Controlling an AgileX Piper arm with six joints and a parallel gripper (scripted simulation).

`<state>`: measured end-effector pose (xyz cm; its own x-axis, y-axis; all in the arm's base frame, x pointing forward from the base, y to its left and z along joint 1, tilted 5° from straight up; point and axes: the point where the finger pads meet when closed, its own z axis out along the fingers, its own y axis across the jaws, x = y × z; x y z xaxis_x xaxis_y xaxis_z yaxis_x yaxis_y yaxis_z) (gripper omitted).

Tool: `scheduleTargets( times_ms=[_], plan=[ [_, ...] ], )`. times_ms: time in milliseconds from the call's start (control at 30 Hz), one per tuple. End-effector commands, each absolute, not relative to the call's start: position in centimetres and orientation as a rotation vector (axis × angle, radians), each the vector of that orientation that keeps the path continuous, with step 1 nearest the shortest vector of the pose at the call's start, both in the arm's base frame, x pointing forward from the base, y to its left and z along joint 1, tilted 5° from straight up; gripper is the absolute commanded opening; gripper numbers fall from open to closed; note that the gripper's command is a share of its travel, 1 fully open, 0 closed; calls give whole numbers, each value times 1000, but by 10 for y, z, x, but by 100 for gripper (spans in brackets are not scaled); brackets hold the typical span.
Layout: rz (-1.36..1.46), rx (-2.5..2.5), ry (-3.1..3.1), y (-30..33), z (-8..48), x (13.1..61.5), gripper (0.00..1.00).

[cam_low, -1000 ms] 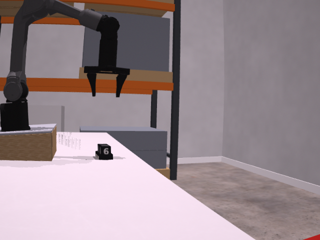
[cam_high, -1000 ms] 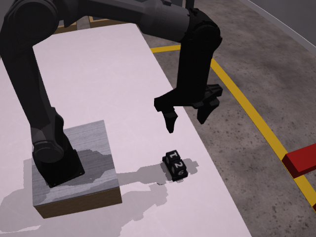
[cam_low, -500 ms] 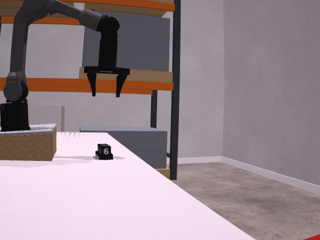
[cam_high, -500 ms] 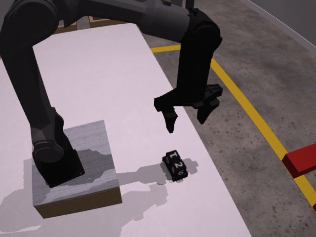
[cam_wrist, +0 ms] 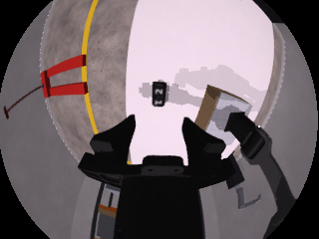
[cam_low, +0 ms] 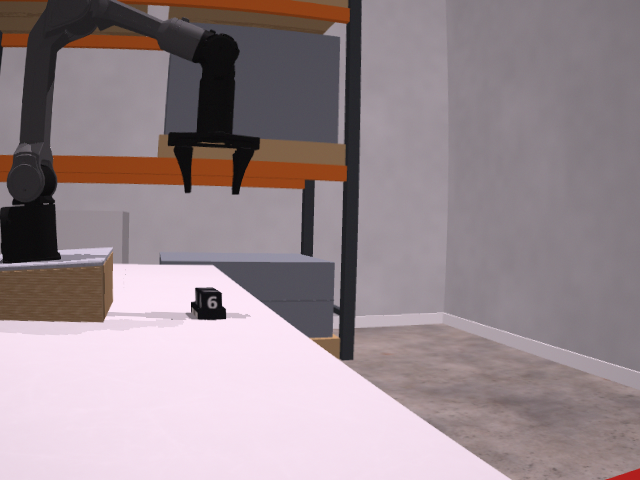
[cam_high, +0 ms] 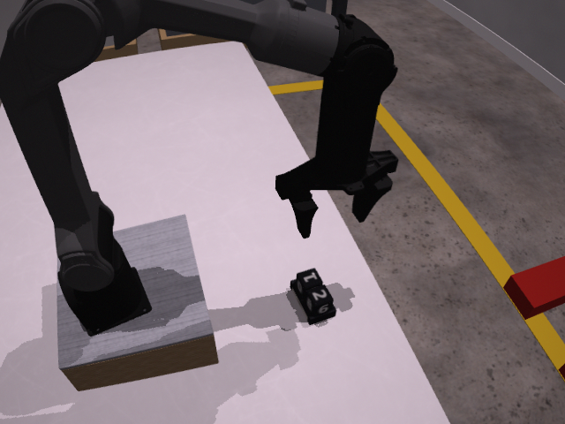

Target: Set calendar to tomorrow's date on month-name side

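Note:
A small black tray lies on the pale table near its right edge, with two black cubes side by side in it. In the top view the far cube (cam_high: 307, 277) shows a 1 on top and the near cube (cam_high: 319, 299) shows a 2 on top and a 6 on its end face. In the exterior view the calendar (cam_low: 208, 303) shows only the 6. The wrist view shows it small (cam_wrist: 159, 92), a 2 facing up. My gripper (cam_high: 335, 217) hangs high above the calendar, open and empty, and shows in the exterior view (cam_low: 210, 175) and the wrist view (cam_wrist: 158, 139).
The arm's base stands on a wooden block (cam_high: 137, 301) at the table's left. The table's right edge (cam_high: 365, 274) runs close beside the calendar. Shelving (cam_low: 330, 155) and a grey box (cam_low: 268, 289) stand behind the table. A red object (cam_high: 538, 284) lies on the floor.

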<state>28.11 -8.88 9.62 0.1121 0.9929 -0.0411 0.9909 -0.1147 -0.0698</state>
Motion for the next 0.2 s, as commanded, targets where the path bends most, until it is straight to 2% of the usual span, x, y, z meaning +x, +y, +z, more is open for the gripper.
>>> scheduleTargets(
  times_ms=[0,167],
  plan=[
    [116,-2324,-2078,-88,97,282,100],
    [116,-2324,-2078,-88,97,282,100]
  ],
)
